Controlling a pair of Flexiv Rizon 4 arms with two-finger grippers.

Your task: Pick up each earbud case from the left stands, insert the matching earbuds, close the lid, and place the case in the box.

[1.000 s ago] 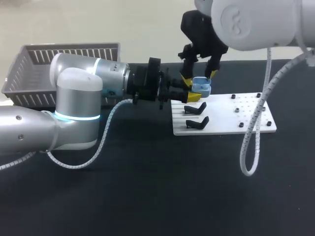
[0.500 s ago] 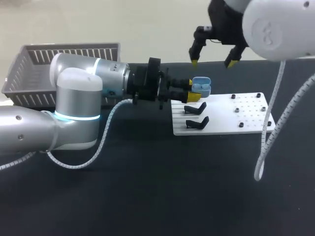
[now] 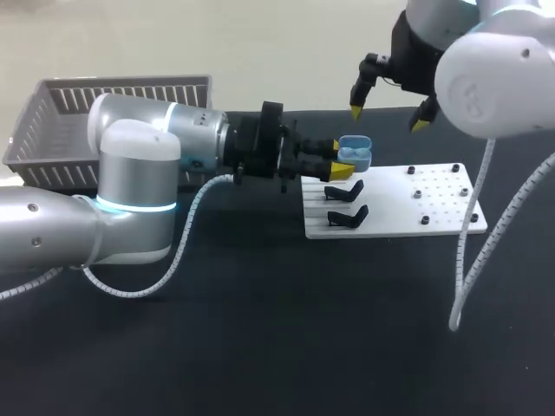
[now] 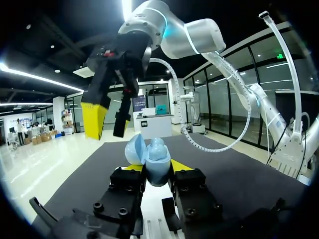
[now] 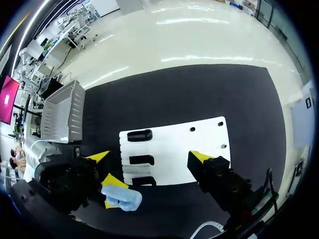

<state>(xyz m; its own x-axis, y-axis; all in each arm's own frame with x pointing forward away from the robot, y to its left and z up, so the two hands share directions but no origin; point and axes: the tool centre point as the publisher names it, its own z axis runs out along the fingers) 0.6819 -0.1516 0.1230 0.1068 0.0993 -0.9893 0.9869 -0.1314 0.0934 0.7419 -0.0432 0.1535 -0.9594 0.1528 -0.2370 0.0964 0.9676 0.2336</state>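
The pale blue earbud case, lid open, is pinched in the left end effector above the white board at its 10 o'clock corner; the right end effector hangs spread at the case's 1 o'clock; black desk; grey basket at 9 o'clock.

even overhead light, a soft sheen on the left arm, black table dim.

Silver arms, coiled cables, yellow-tipped black tools
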